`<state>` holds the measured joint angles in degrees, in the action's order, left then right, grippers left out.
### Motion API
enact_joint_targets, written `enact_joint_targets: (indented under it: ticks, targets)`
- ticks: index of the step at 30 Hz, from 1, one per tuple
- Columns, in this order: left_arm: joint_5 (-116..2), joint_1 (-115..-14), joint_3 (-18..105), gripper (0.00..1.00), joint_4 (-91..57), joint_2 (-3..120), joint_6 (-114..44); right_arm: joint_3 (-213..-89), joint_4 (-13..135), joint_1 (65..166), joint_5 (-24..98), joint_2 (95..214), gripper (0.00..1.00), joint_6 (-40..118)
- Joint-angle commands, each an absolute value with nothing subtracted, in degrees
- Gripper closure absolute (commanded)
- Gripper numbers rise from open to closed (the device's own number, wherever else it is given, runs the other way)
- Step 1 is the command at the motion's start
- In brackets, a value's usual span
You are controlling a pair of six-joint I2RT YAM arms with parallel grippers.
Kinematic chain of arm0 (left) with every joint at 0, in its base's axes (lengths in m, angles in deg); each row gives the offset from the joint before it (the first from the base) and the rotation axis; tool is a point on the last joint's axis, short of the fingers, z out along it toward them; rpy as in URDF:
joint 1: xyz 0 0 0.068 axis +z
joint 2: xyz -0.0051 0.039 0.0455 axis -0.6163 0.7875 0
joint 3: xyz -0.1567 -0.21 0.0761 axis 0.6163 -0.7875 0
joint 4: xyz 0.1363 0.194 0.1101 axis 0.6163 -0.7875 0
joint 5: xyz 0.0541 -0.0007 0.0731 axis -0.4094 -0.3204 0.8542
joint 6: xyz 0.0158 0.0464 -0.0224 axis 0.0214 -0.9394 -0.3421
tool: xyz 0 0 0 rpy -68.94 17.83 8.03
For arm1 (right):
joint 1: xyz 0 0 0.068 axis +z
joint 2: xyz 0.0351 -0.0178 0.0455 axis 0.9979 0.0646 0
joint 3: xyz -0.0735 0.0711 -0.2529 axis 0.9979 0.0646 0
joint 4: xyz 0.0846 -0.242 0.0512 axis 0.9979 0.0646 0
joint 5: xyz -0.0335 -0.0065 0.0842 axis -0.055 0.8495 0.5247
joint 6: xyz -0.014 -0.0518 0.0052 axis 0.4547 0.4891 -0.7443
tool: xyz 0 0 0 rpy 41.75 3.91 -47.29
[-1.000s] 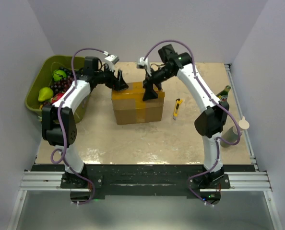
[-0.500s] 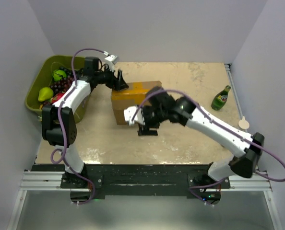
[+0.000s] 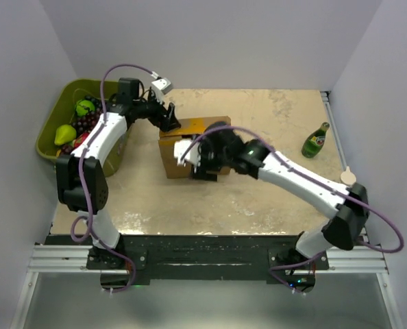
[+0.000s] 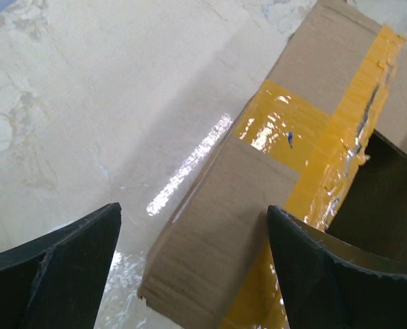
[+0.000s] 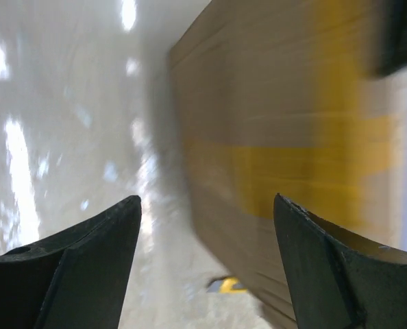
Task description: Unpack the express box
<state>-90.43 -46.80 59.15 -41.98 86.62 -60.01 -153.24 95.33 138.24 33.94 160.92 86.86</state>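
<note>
Currently left end effector (image 4: 191, 211) agape over express box (image 3: 190, 128) corner; right end effector (image 5: 207, 200) agape beside it.

Brown express box (image 3: 179, 159), yellow tape (image 4: 327, 171)

No lettering can be read anywhere: the box (image 4: 217, 226) shows only plain yellow tape (image 4: 286, 130), and any print on the green bottle (image 3: 316, 140) is too small to make out
</note>
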Motion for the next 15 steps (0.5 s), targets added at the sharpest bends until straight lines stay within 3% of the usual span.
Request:
enact_joint_targets:
  ticks: [1, 5, 9, 15]
  targets:
    - [-89.72, -46.84, 57.7, 0.05, -39.7, 76.78, -67.54, -173.22, 96.16, 134.12, 45.29, 154.89, 0.18, 80.73]
    - [-87.88, -46.93, 58.3, 0.04, -40.79, 75.08, -66.76, -181.28, 92.51, 129.46, 42.77, 159.37, 0.18, 73.53]
    - [-89.88, -46.93, 54.91, 0.07, -43.99, 72.47, -67.11, -179.26, 84.41, 125.25, 33.88, 164.99, 0.17, 72.11]
    - [-93.4, -47.01, 46.71, 0.06, -40.02, 64.64, -64.91, -178.38, 81.05, 124.18, 31.94, 172.21, 0.19, 71.66]
